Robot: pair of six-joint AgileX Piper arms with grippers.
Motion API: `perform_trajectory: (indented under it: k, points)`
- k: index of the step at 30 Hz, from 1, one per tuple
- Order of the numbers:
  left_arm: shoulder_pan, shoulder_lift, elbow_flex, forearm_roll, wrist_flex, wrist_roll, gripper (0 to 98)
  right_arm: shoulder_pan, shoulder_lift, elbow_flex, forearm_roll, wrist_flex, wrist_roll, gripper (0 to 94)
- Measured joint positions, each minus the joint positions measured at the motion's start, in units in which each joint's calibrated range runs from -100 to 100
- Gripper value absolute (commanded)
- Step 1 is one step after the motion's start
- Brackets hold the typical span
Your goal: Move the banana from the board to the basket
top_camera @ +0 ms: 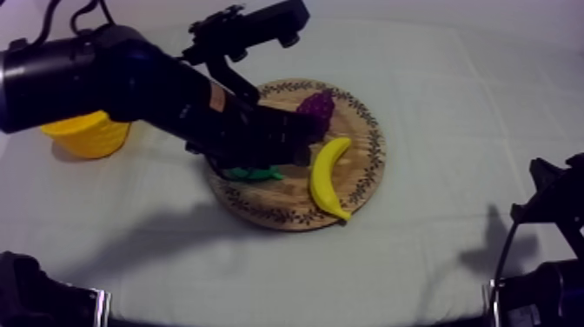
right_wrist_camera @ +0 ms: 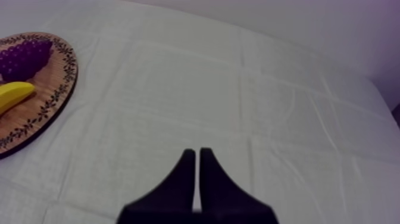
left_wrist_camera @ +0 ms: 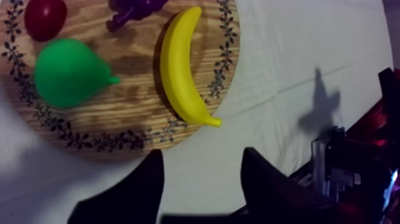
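Our left jaws hang partly open and empty above the desk (left_wrist_camera: 268,59); just ahead of them the banana (left_wrist_camera: 181,65) lies on the wooden board (left_wrist_camera: 134,80). We judge this the approach: next, advance, straddle its middle, close. Right jaws rest pressed together, empty.

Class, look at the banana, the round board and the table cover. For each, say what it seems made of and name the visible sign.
Banana: probably smooth plastic or rubber; even yellow with a soft sheen, no blemishes.
Round wooden board: wood, matt; grain lines show, with a dark leaf pattern printed round the rim.
Table cover: woven cloth, matt grey-white; creases and fold lines.
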Motion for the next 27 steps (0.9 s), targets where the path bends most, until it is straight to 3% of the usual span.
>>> perform_trajectory:
  k: [12,22,27]
  points:
    - [-1.4,16.4,-12.2,3.77,5.3,-4.3,50.8,0.0,0.0,0.0,0.0,0.0,0.0,0.6]
    - [-1.5,28.3,-24.0,4.13,12.8,-4.8,50.3,0.0,0.0,0.0,0.0,0.0,0.0,0.6]
    - [-1.3,32.6,-29.0,2.96,16.1,-3.0,49.8,0.0,0.0,0.0,0.0,0.0,0.0,0.6]
